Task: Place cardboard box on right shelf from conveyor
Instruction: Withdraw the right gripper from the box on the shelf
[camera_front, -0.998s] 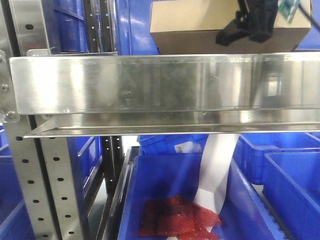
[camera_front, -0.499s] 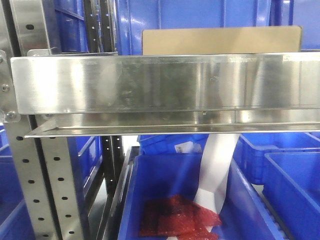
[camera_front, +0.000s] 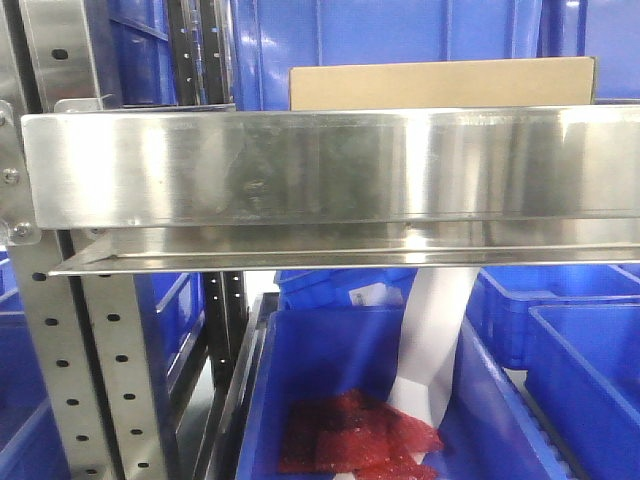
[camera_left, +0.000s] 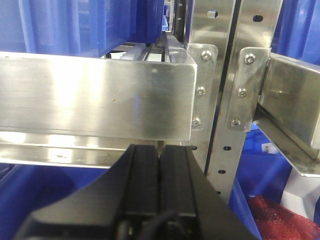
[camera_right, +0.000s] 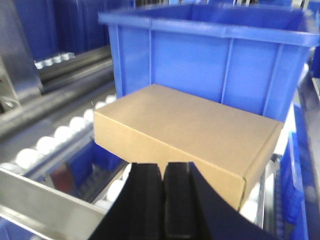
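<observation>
Cardboard box (camera_right: 187, 137): a plain tan slab lying flat on the right shelf (camera_front: 330, 165), resting on white rollers (camera_right: 45, 145) behind the shiny front lip. From the front view only its upper strip (camera_front: 440, 83) shows above that lip.
Behind the box: a large blue bin (camera_right: 210, 55) stands at the box's far side, very near it; whether they touch cannot be told.
Right shelf: a stainless steel tier with a broad reflective front lip, carried on perforated metal uprights (camera_front: 55, 350) at the left of the front view.
Right pincer (camera_right: 163, 200): its two black fingers are pressed nearly together with only a thin slit between them and nothing in it. It sits just in front of the box's near edge, apart from it.
Left pincer (camera_left: 159, 177): black fingers pressed together, nothing between them, pointing at the steel lip (camera_left: 95, 95) of a shelf tier beside a bolted upright (camera_left: 235, 90).
Below the shelf: blue bins (camera_front: 330, 390); one holds a red crinkled bag (camera_front: 355, 435), and a white strip (camera_front: 430, 340) hangs down into it.
Conveyor: white roller tracks under and beside the box, seen in the right wrist view.
</observation>
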